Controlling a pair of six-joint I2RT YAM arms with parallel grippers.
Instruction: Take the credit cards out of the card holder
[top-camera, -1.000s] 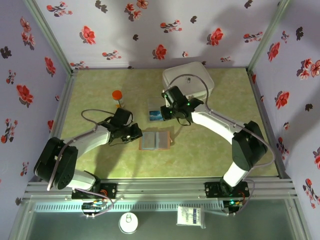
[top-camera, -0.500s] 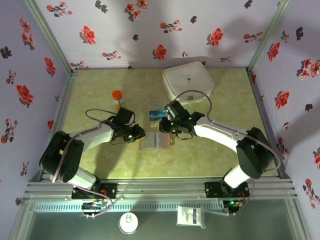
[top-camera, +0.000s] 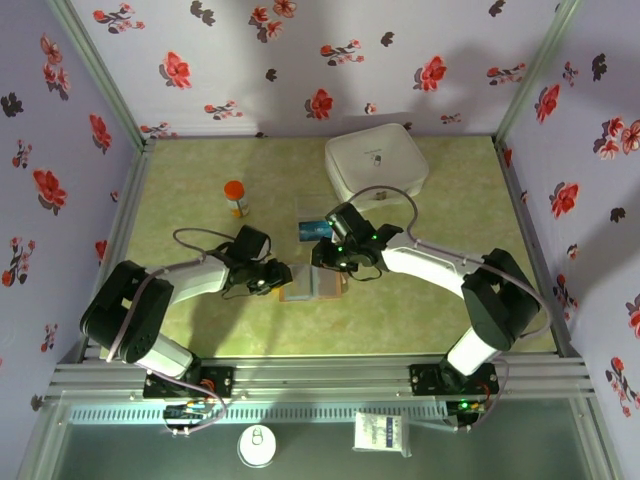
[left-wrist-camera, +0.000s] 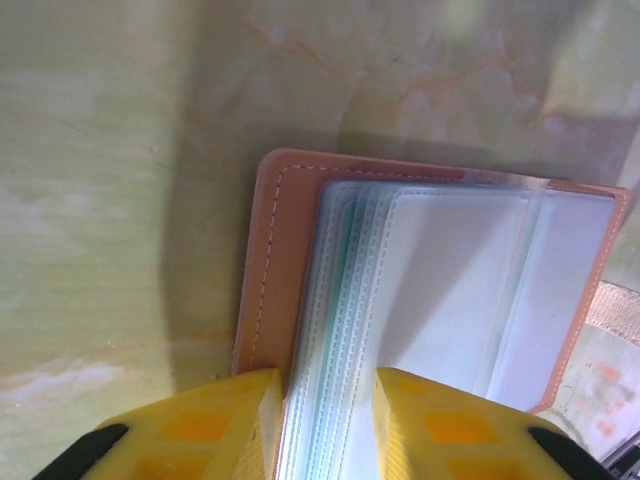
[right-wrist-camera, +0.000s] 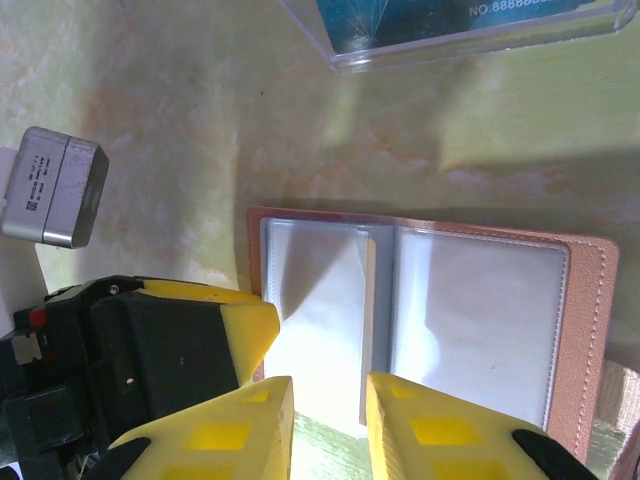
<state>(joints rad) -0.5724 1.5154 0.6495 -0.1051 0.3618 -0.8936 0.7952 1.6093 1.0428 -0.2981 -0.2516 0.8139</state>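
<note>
The card holder (top-camera: 316, 284) lies open on the green table, tan leather outside, clear sleeves inside. My left gripper (left-wrist-camera: 325, 425) is at its left edge, jaws slightly open around the edges of the stacked sleeves (left-wrist-camera: 340, 330); a teal tint shows among them. My right gripper (right-wrist-camera: 330, 430) hovers open over the left page (right-wrist-camera: 315, 300), nothing between its fingers. In the top view the left gripper (top-camera: 277, 276) and right gripper (top-camera: 328, 264) flank the card holder. One blue credit card (top-camera: 313, 229) lies in a clear tray, also in the right wrist view (right-wrist-camera: 440, 18).
A white rounded case (top-camera: 377, 164) stands at the back right. An orange-capped bottle (top-camera: 236, 198) stands back left of the card holder. The clear tray (right-wrist-camera: 345, 55) sits just behind the card holder. Patterned walls close in three sides.
The right gripper came from over the clear tray down to the card holder. The left gripper came down a little onto its left edge. Both pairs of jaws have widened.
</note>
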